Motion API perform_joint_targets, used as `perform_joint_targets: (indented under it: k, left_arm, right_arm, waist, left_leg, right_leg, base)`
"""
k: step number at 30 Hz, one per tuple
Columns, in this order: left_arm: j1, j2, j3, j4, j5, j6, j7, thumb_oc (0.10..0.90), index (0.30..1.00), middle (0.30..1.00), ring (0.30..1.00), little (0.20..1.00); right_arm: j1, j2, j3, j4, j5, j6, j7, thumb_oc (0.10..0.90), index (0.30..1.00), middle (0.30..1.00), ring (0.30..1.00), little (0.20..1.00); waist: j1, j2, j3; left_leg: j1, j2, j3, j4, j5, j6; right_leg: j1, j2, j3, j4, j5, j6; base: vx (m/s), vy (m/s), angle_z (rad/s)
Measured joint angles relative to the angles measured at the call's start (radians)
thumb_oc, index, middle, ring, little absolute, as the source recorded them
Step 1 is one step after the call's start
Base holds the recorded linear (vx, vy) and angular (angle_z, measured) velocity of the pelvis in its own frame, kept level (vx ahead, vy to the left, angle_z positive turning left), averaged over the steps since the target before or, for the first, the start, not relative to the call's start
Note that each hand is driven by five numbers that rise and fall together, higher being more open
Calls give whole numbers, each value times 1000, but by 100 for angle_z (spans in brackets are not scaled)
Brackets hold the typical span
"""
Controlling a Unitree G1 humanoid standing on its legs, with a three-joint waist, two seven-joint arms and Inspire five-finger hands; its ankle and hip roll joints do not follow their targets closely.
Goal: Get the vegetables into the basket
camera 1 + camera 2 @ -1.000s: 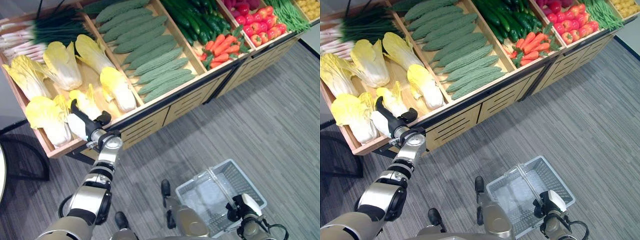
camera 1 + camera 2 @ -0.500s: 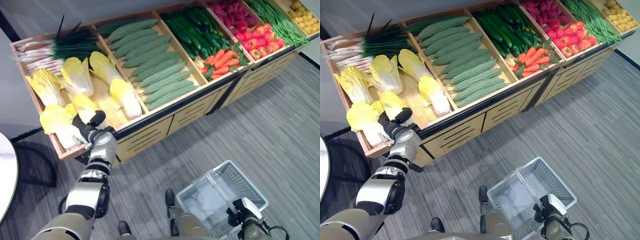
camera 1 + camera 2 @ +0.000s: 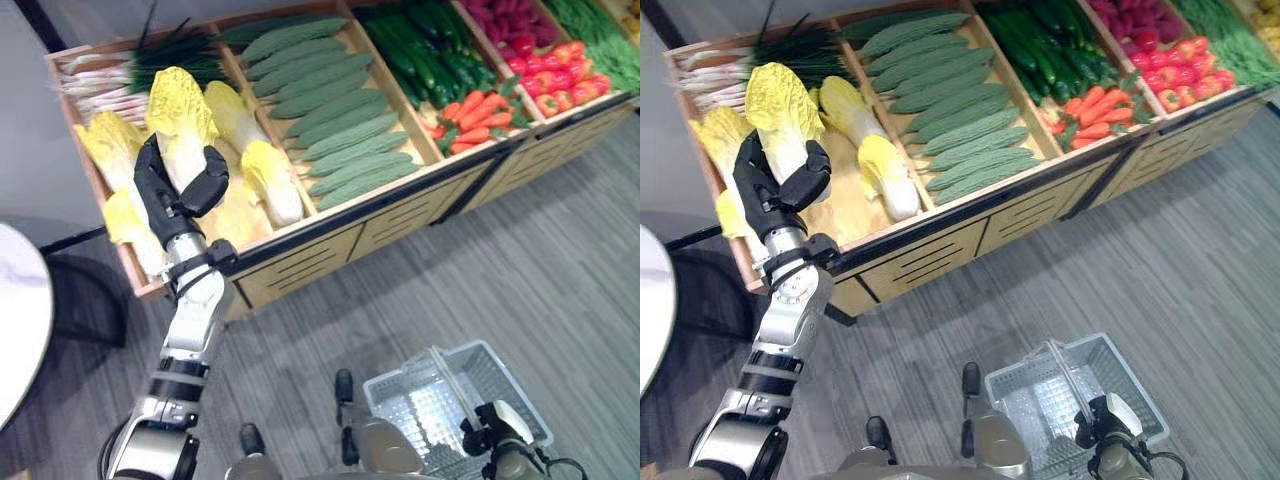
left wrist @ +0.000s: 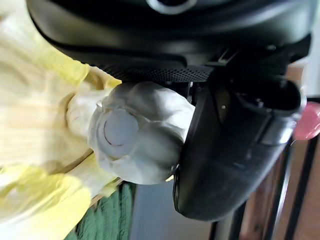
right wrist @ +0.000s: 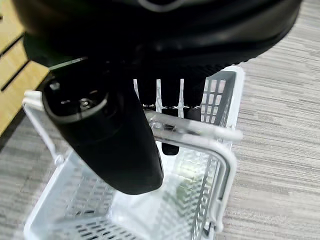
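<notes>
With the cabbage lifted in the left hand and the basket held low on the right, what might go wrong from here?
1. The left hand grips the cabbage only near its white stem end; the leafy top stands above the fingers, so it may tip or slip out.
2. The basket hangs from the right hand far below, across the floor; a long carry risks a drop.

A grey, striped carpet floor [image 3: 500,260] runs in front of a long wooden display stand [image 3: 330,235] with slatted front panels and divided compartments. Behind the stand's far edge is a plain grey wall [image 3: 40,140]. At the near left, a round white table [image 3: 20,320] stands beside a dark metal frame [image 3: 95,300].
</notes>
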Motion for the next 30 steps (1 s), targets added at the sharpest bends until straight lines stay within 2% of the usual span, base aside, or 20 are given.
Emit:
perform_joint_targets:
  k: [3,6,10,17,21,25,28,29,30]
  left_arm:
    - [154,79,-31,-50,-214,-4,-227,400,300,300,300,300]
    - [225,118,-80,-49,-370,16,-386,400,300,300,300,300]
    - [276,121,-121,-46,-474,50,-553,400,300,300,300,300]
    - [306,132,-132,-46,-505,67,-667,400,300,300,300,300]
    - [330,140,-140,-46,-523,77,-694,400,300,300,300,300]
    - [337,158,-140,-46,-536,89,-704,400,300,300,300,300]
    - [334,166,-142,-46,-552,89,-713,400,300,300,300,300]
    - [304,188,-184,-43,-582,90,-714,400,300,300,300,300]
    - [296,195,-193,-42,-582,93,-723,400,300,300,300,300]
  right_arm:
    - [4,-13,-2,-8,0,-4,22,400,300,300,300,300]
    - [6,-17,-20,-6,-1,-4,47,400,300,300,300,300]
    - [18,-24,-38,-7,-2,-8,70,400,300,300,300,300]
    - [23,-25,-39,2,-3,-19,84,400,300,300,300,300]
    - [30,-26,-46,15,-3,-18,87,400,300,300,300,300]
    - [34,-26,-48,20,-2,-16,90,400,300,300,300,300]
    - [39,-24,-64,32,-2,-18,98,400,300,300,300,300]
    - [45,-26,-81,14,-2,-9,99,400,300,300,300,300]
    - [44,-25,-83,17,-2,-8,99,400,300,300,300,300]
  waist:
    - [7,4,-1]
    - [18,6,-1]
    - [26,21,-10]
    - [25,45,-29]
    - [26,43,-42]
    - [28,31,-48]
    - [25,11,-45]
    - [22,-1,-38]
    - [17,-13,-33]
  left_leg:
    - [4,-2,-7,0,0,2]
    - [10,-6,-13,0,0,5]
    - [15,-16,-22,0,0,12]
    - [25,-20,-35,0,-5,23]
    - [26,-28,-38,-3,-5,27]
    - [28,-41,-39,6,-5,29]
    - [15,-67,-39,33,-19,44]
    - [-2,-88,-46,52,-33,71]
    - [1,-100,-43,52,-34,75]
  right_leg:
    - [9,-4,-7,0,2,-3]
    - [19,-10,-12,0,1,-2]
    - [29,-21,-16,0,0,1]
    - [45,-27,-26,0,-8,11]
    - [47,-34,-26,0,-7,12]
    - [53,-48,-23,0,-4,19]
    - [52,-70,-16,2,4,30]
    - [39,-95,-16,20,13,37]
    - [38,-99,-7,21,19,44]
  base:
    - [5,45,7]
    - [2,43,6]
    - [-5,38,6]
    - [-1,34,5]
    - [-10,82,2]
    - [-45,80,1]
    - [-102,262,3]
    - [-109,251,5]
    - [-158,251,-4]
